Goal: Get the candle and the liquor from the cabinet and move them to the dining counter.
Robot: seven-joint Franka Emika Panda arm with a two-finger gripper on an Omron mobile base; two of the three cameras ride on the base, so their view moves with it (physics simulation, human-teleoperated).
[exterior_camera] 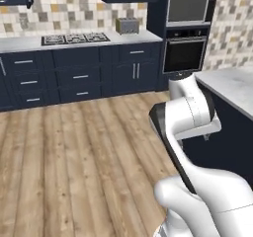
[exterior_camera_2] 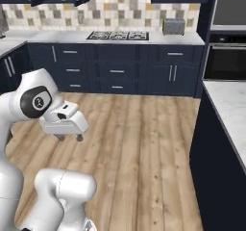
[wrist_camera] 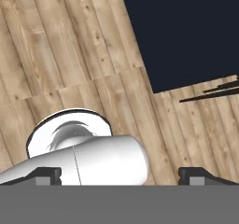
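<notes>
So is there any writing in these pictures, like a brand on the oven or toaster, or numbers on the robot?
None can be read.
Robot arm: a small pale mark on the dark round joint cap, too blurred to read.
Toaster: no lettering shows.
Oven and the microwave above it: plain fronts, any label too small to tell.
Stove: no markings legible.

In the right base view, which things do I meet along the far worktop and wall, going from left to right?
Gas hob → toaster → microwave, with the oven below it.
</notes>
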